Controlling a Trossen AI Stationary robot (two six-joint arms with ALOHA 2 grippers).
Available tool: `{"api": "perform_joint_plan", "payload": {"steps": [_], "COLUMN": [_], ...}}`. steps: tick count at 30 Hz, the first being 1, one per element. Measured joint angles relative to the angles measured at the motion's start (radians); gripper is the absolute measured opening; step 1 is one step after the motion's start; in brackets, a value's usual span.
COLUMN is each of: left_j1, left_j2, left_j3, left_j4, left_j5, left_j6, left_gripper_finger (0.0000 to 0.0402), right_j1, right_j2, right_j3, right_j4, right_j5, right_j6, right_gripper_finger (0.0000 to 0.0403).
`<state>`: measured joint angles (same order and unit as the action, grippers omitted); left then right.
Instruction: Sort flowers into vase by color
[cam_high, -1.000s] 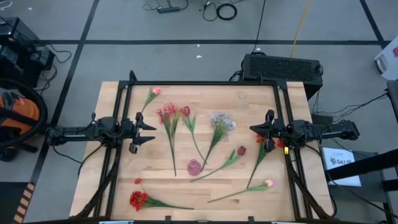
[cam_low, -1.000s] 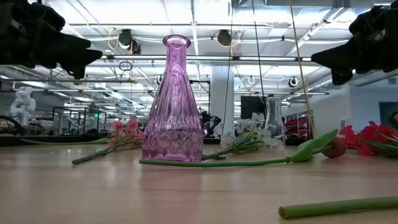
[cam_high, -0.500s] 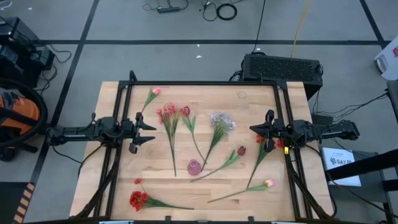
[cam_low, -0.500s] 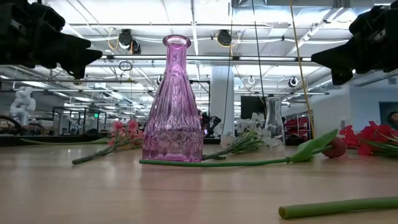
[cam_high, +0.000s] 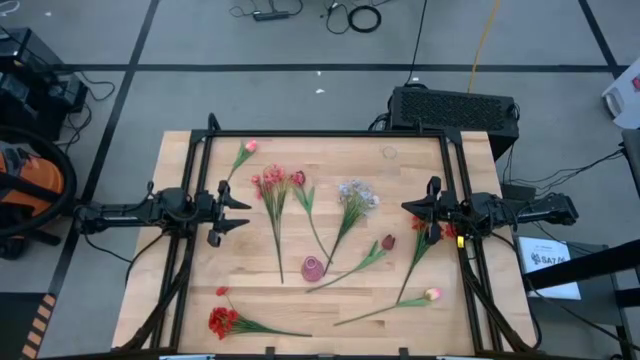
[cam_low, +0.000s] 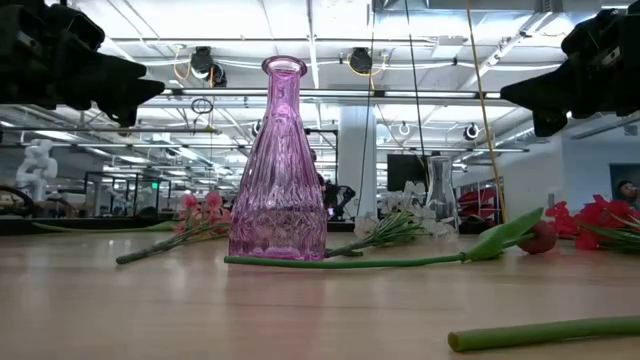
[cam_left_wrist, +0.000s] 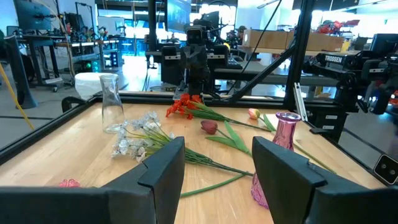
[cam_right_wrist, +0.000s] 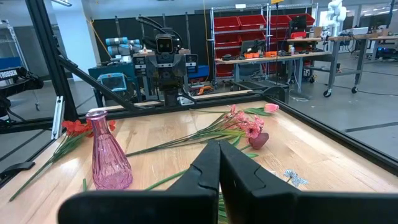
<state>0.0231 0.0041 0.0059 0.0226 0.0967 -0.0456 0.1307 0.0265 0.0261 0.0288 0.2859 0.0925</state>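
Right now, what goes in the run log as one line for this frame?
left gripper: open, hovering at table's left edge | right gripper: shut, hovering at right edge | pink vase: upright, empty | flowers: all lying on table

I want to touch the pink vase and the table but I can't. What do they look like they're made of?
The pink vase looks like glass, or maybe clear plastic: light and the room behind show through it, and it has shiny cut ridges. The table looks like wood, pale planks with grain lines and a smooth, slightly glossy top that catches the light.
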Motion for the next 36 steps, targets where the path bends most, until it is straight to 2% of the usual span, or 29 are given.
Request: {"api": "perform_joint_plan", "payload": {"steps": [20,31,33,36], "left_j1": [0.000,0.000,0.000,0.000], "left_j2": [0.000,0.000,0.000,0.025], "left_j3": [0.000,0.000,0.004,0.065], "left_j4": [0.046,0.239,0.258,0.142], "left_j5": [0.002,-0.007,-0.061,-0.167], "left_j6": [-0.006,-0.343,-0.393,-0.441], "left_gripper_finger": [0.0194,0.0194,0.0194,0.0194], "right_j1": [0.000,0.000,0.000,0.000], "right_j2": [0.000,0.000,0.000,0.000], "right_j3": [0.000,0.000,0.000,0.000], "right_j4": [0.000,0.000,0.000,0.000], "right_j5": [0.000,0.000,0.000,0.000], "right_j6": [0.000,0.000,0.000,0.000], "right_gripper_finger": [0.0000,0.0000,0.0000,0.0000]}}
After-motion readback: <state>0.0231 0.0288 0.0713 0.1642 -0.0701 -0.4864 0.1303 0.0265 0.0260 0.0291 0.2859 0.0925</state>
